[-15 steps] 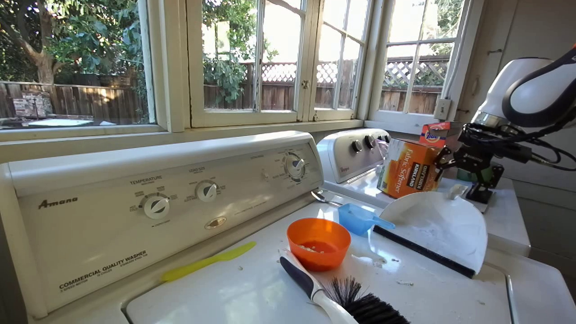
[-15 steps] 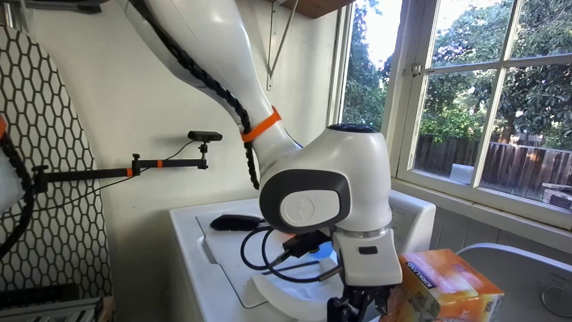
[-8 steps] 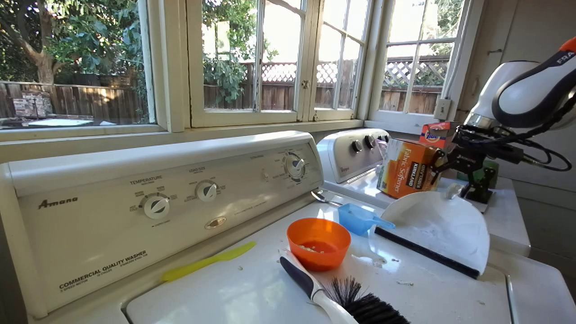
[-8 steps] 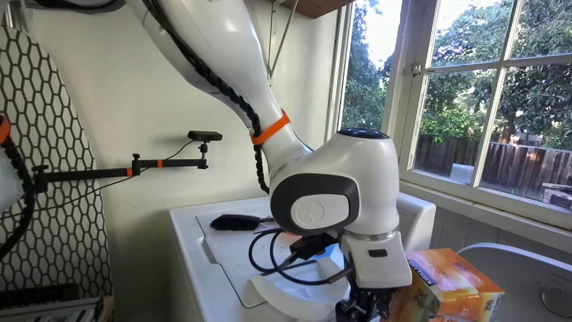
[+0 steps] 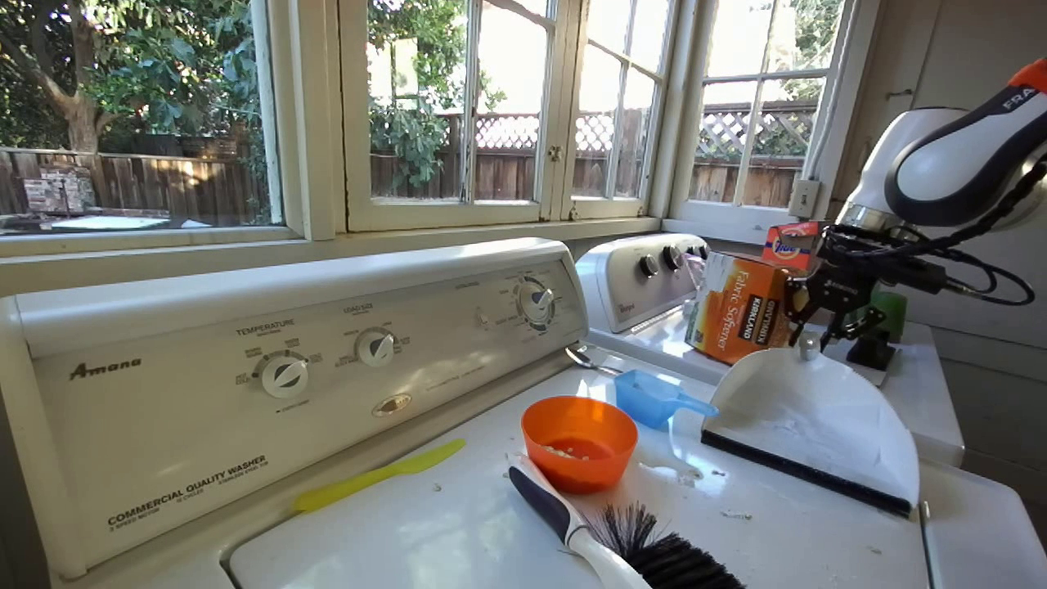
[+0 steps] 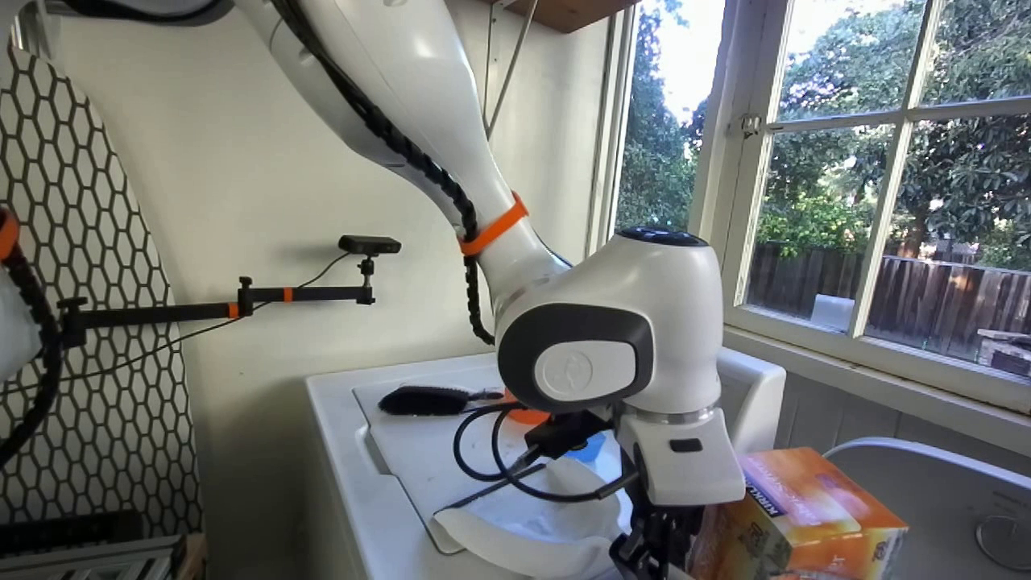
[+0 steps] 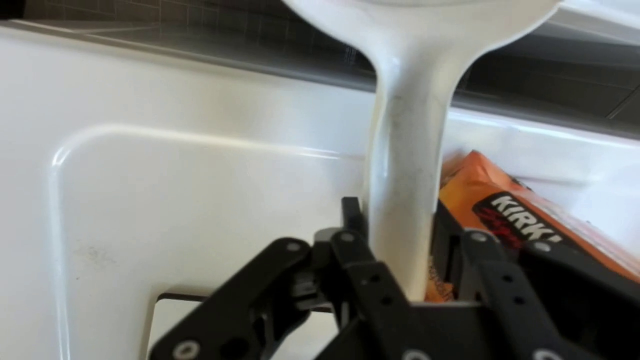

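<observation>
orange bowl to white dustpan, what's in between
An exterior view shows a blue scoop between the orange bowl and the white dustpan, and, lower in the picture, a pale patch on the lid.

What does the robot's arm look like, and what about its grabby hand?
The arm is smooth, rounded and white, with dark grey trim, an orange band and black ribbed cabling. White letters FRA show in an exterior view. The gripper is black, with jointed fingers and shiny round screws.

Bright daylight through paned windows (image 5: 523,106)
</observation>
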Robot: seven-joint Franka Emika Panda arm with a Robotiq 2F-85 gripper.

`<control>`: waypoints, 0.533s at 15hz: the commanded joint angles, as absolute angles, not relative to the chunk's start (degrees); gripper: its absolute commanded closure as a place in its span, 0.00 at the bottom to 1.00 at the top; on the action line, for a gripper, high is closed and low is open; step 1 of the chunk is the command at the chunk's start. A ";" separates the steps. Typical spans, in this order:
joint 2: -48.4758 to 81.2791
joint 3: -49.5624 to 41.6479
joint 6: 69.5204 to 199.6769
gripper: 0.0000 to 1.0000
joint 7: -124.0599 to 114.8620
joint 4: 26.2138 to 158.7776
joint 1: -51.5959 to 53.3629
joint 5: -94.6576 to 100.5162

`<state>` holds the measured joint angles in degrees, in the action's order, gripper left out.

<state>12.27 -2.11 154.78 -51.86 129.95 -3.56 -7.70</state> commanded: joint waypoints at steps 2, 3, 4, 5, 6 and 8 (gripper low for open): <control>11.91 -3.04 147.99 0.90 -52.03 128.08 -1.42 -8.39; 11.65 -3.10 146.01 0.90 -52.81 127.70 -0.98 -7.98; 11.51 -3.18 144.15 0.90 -53.61 127.36 -0.52 -7.45; 11.32 -3.01 142.27 0.90 -54.08 127.09 -0.22 -7.57; 11.28 -3.06 140.48 0.90 -55.23 126.76 0.19 -7.23; 11.23 -3.04 137.25 0.90 -57.31 126.20 0.78 -7.00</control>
<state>11.97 -2.24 142.45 -54.03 126.99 -0.77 -7.61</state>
